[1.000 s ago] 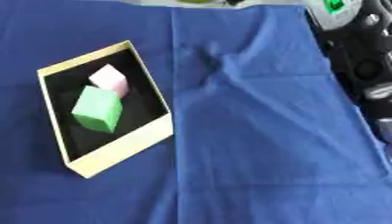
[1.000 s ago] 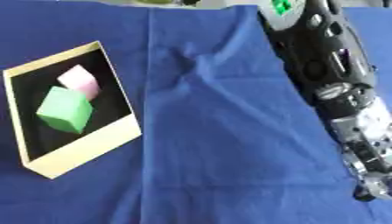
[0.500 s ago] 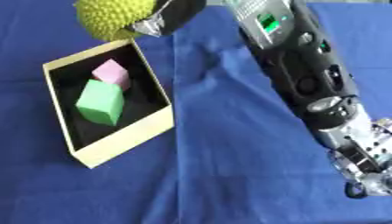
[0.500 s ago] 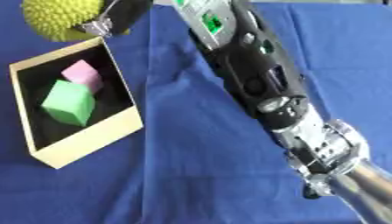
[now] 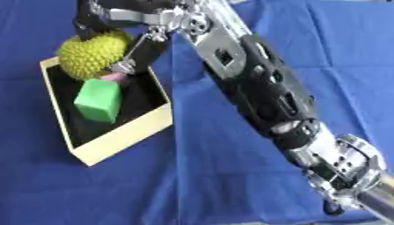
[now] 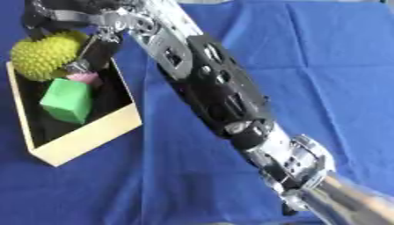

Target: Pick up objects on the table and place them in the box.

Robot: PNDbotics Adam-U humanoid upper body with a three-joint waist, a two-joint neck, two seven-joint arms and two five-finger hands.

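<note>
My right arm reaches from the lower right across the blue cloth to the box (image 5: 123,136), a cream-walled tray with a black floor at the left. My right hand (image 5: 127,15) is shut on a yellow-green spiky fruit (image 5: 91,53) and holds it over the box's far end. Inside the box lies a green block (image 5: 98,100). A pink block (image 5: 115,77) peeks out just behind it, mostly hidden by the fruit and a finger. My left hand is in no view.
A blue cloth (image 6: 323,79) covers the whole table, with creases running across it. My right forearm (image 5: 269,101) lies diagonally over the middle of the cloth.
My right arm has swung in from the right with the spiky fruit, carried it left and lowered it from above the box's far corner to over the pink block.
</note>
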